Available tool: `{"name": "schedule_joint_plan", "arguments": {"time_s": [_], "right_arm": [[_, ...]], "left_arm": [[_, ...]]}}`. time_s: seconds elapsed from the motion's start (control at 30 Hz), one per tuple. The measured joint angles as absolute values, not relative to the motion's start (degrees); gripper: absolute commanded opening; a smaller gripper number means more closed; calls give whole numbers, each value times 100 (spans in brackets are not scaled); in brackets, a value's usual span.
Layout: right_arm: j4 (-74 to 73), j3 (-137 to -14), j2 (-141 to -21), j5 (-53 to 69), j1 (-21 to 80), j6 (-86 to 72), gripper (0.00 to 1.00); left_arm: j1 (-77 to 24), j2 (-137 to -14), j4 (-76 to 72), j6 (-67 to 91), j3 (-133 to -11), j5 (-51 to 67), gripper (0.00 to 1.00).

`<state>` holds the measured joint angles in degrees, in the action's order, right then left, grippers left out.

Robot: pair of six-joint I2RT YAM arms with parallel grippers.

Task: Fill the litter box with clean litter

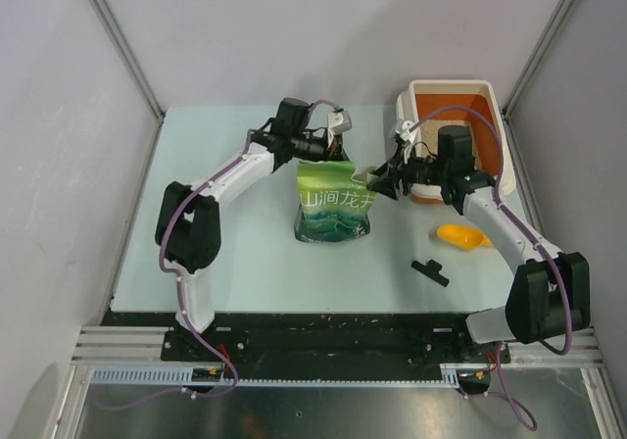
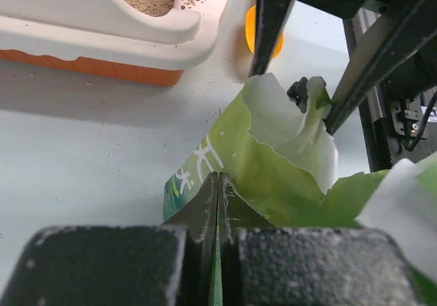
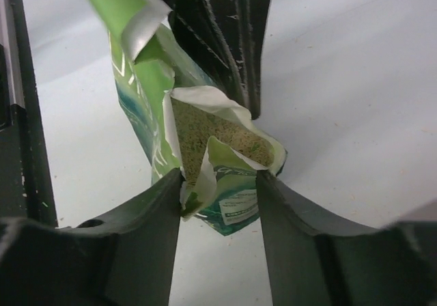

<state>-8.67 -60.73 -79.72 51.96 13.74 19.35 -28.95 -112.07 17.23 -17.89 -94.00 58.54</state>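
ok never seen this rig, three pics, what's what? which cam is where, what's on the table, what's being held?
Two robot arms are bolted at the near edge of a table, each ending in a two-finger tool. The wide picture comes from a fixed camera above and behind them; the other two come from cameras on each wrist, looking out past that arm's own fingers.

On the table: a green bag with its top torn open, granules visible inside, the orange, white-rimmed litter box at the far right, a yellow scoop and a small black part.

The left tool is shut on the bag's edge. The right tool straddles the bag's torn corner with its fingers apart; whether it grips is unclear.
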Motion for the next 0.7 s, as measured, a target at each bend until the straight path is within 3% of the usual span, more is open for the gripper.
{"name": "schedule_joint_plan", "arguments": {"time_s": [0.5, 0.7], "right_arm": [[-115, -6073, -8510, 5752, 1245, 1520, 64], [646, -6073, -8783, 6313, 1203, 932, 63]], "left_arm": [[-2786, -11120, 1721, -1518, -9330, 6031, 0], [-2718, -11120, 1723, -1347, -9330, 6040, 0]]}}
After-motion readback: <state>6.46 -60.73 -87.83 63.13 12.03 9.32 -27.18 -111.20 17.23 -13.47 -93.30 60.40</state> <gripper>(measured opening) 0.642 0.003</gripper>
